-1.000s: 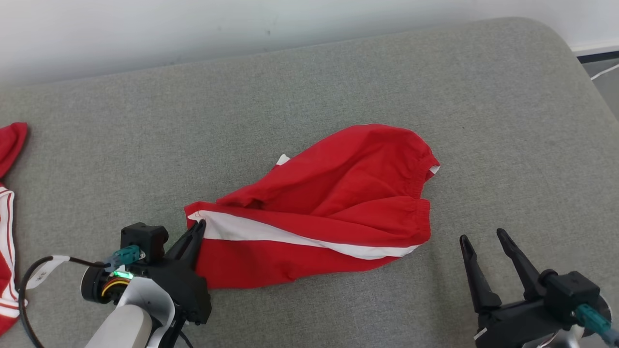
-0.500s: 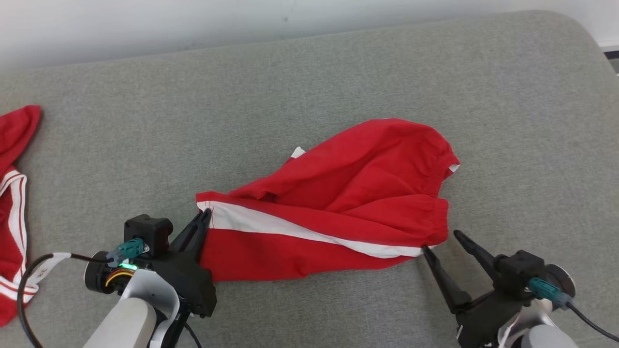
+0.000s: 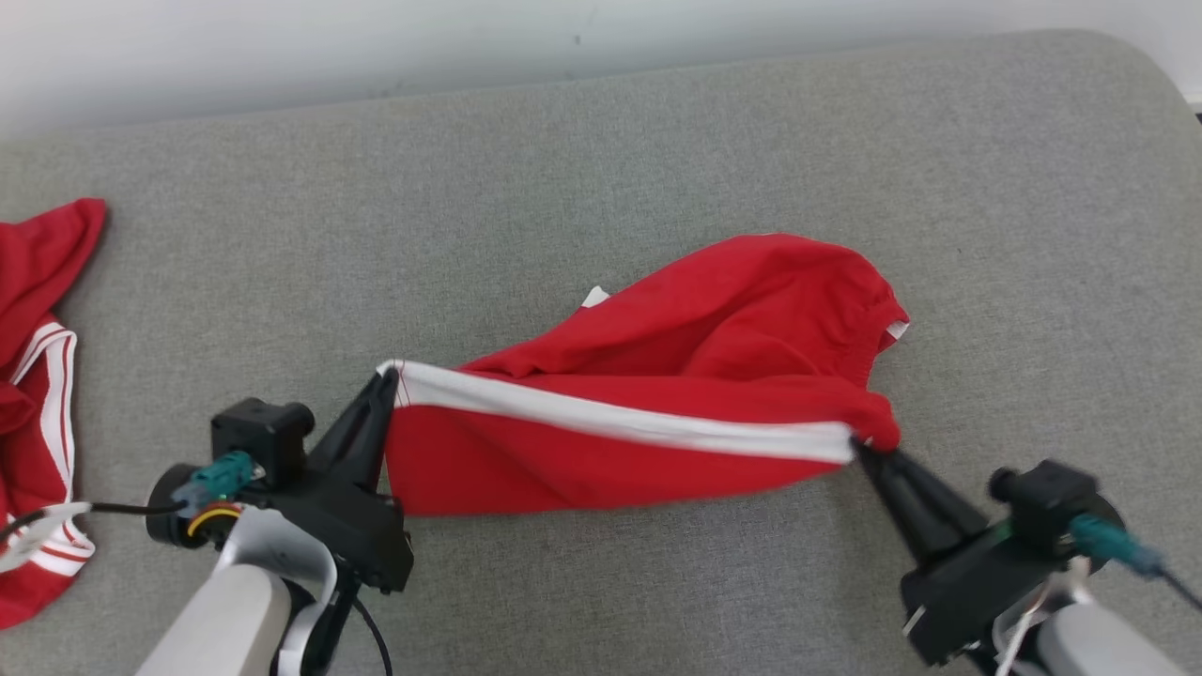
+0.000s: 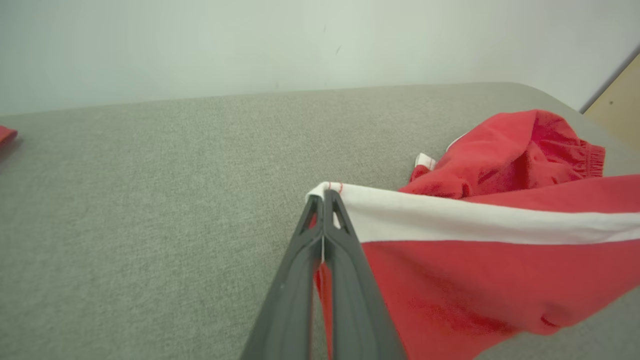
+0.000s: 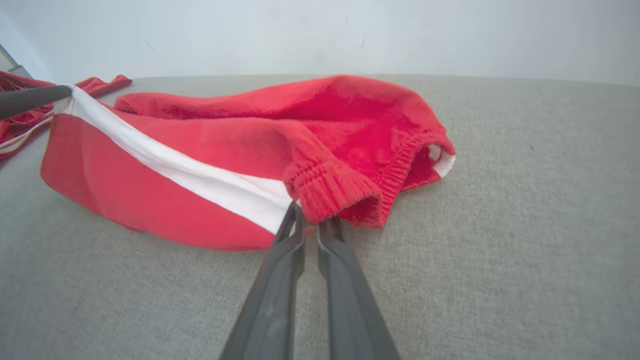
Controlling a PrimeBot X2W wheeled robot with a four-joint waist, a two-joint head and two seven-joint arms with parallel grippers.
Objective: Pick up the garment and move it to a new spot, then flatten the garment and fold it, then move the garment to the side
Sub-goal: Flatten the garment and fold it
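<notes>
The garment [image 3: 657, 394] is a pair of red shorts with a white side stripe, lying on the grey cushion [image 3: 601, 150]. My left gripper [image 3: 387, 377] is shut on the hem corner at the stripe's left end [image 4: 324, 192]. At the elastic waistband end of the stripe my right gripper [image 3: 862, 449] is shut on the fabric [image 5: 311, 220]. The striped edge is stretched between the two grippers and lifted a little off the cushion. The rest of the garment [image 5: 310, 125] bunches behind, resting on the cushion.
Another red garment with white stripes [image 3: 38, 376] lies at the cushion's left edge. A pale wall [image 3: 470, 38] runs behind the cushion. The cushion's rounded right corner [image 3: 1146, 84] is at the upper right. Bare grey fabric lies beyond and before the shorts.
My right gripper moved in from the lower right and shut on the waistband end. The striped edge went from slack to taut and lifted. The head camera shifted slightly.
</notes>
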